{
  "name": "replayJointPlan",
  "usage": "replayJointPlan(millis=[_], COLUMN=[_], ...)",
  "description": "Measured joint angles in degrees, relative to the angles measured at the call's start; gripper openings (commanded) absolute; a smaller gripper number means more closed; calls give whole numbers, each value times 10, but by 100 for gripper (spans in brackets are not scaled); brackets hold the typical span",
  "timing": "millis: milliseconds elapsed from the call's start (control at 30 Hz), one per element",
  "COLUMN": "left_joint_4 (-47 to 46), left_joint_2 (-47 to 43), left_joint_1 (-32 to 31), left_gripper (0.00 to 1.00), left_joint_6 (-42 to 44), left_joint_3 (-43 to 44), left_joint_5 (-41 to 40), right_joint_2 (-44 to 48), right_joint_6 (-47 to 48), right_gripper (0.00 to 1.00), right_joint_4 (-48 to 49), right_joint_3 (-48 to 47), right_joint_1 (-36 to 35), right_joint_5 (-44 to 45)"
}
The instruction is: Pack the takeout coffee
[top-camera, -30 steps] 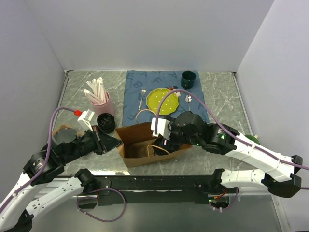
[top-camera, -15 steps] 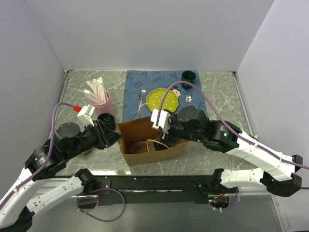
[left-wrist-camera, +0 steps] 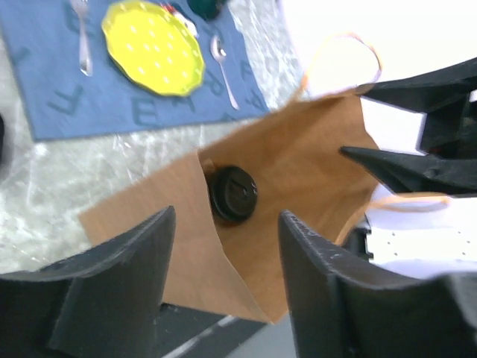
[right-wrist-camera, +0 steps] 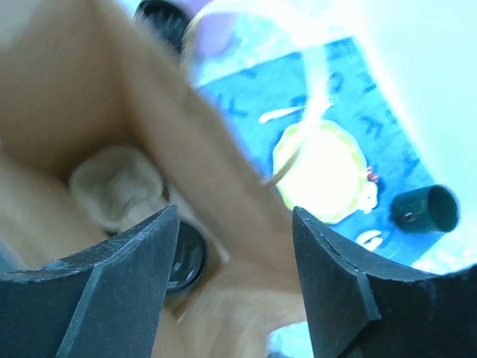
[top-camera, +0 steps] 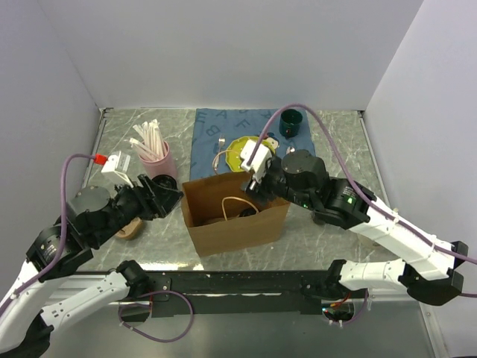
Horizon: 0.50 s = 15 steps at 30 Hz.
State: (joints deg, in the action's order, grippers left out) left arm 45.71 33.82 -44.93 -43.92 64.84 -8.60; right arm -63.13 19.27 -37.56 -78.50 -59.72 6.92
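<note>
The paper bag (top-camera: 235,224) stands upright, at 6 o'clock of the yellow plate (top-camera: 237,148). Down inside, the takeout coffee (left-wrist-camera: 232,194), lid up. At 9 o'clock the left gripper (left-wrist-camera: 227,216), at 1 o'clock the right gripper (right-wrist-camera: 235,212), both spread, perhaps straddling the rim. Essentially packed.

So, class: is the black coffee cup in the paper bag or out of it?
In. The left wrist view shows the lidded cup down inside the open brown bag.
</note>
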Motion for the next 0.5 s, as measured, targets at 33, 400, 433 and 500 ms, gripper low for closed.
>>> replayJointPlan(millis=[33,400,433,500], left_joint_4=[0,-40,-53,-87], left_joint_2=[4,120,135,170], left_joint_1=[0,0,0,8], left_gripper=[76,99,99,98], left_joint_6=[9,140,156,188], left_joint_3=[5,85,92,102], left_joint_5=[-8,-222,-246,-298], right_joint_2=[-5,-59,-53,-35], right_joint_6=[-2,-95,-112,-154], right_gripper=[71,91,97,100], right_joint_4=[9,27,26,16], right_joint_3=[-8,-170,-176,-179], right_joint_1=[2,4,4,4], right_joint_5=[7,66,59,41])
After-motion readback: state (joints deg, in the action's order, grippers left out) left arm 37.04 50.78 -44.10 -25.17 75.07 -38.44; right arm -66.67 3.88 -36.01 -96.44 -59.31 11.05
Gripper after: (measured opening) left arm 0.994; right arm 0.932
